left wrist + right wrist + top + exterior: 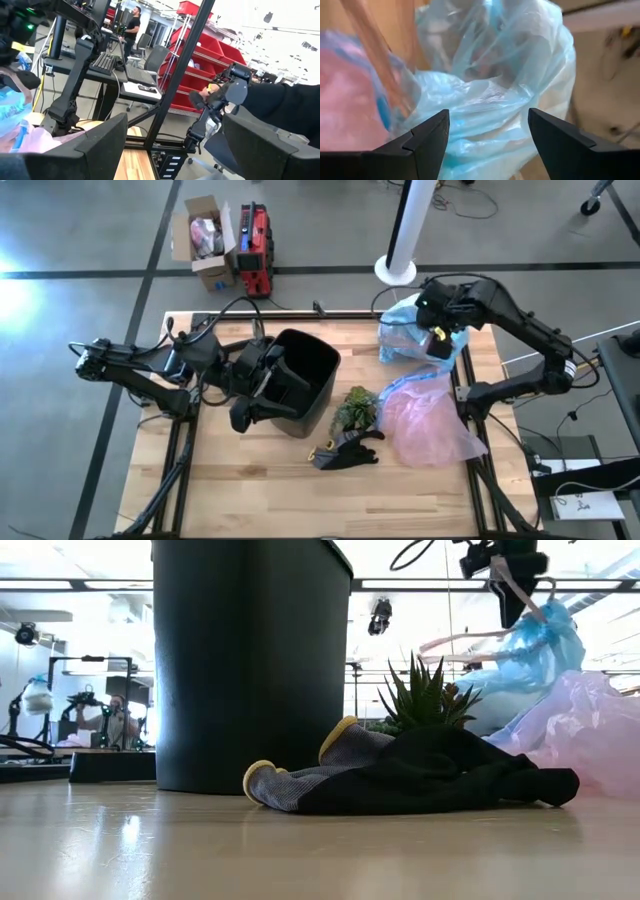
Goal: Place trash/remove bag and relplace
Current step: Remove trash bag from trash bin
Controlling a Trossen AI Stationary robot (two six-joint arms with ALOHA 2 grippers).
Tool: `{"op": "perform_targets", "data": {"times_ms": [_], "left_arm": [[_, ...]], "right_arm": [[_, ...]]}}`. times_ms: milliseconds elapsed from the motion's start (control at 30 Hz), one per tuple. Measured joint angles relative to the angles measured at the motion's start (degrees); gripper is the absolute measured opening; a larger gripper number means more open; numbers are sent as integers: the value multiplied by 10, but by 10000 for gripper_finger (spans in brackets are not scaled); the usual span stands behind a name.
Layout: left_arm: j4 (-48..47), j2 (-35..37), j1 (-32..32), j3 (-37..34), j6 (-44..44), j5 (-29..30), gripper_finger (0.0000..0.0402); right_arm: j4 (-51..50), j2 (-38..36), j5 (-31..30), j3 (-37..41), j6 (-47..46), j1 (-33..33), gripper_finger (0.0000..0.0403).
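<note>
Bunching crinkly and translucent, the teal-blue bag (415, 330) sits at the wooden surface's (250, 480) far right corner under the released right pincer (487, 132); left pincer (172, 142) spread at black bin (305, 375). Red shelving beyond.

The right gripper (487, 137) is standing open, its two dark fingers (422, 140) wide apart and holding nothing between them. Just beyond the fingers the crinkly teal-blue bag (495, 90) is filling most of the view. A pink bag (350, 100) is lying beside it, touching it. A bare strip of the wooden table (400, 25) is showing behind them.
</note>
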State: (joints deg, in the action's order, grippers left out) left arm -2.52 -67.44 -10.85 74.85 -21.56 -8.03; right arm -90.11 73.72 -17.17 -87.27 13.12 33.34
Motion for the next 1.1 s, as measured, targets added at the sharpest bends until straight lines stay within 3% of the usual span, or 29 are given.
{"op": "perform_targets", "data": {"times_ms": [300, 500, 667, 833, 1000, 1100], "left_arm": [[5, 0, 0, 0, -2, 0, 311], [5, 0, 0, 0, -3, 0, 311], [5, 0, 0, 0, -2, 1, 311], [16, 0, 1, 0, 0, 2, 311], [41, 0, 1, 0, 0, 37, 311], [64, 0, 1, 0, 0, 57, 311]], "right_arm": [[1, -16, -17, 43, 131, -38, 233], [0, -25, -17, 74, 92, -85, 234], [1, -48, -17, 82, 47, -152, 259], [1, -90, -19, 82, 59, -205, 285], [0, -135, -18, 82, 56, -245, 299], [1, -156, 5, 82, 0, -257, 303]]}}
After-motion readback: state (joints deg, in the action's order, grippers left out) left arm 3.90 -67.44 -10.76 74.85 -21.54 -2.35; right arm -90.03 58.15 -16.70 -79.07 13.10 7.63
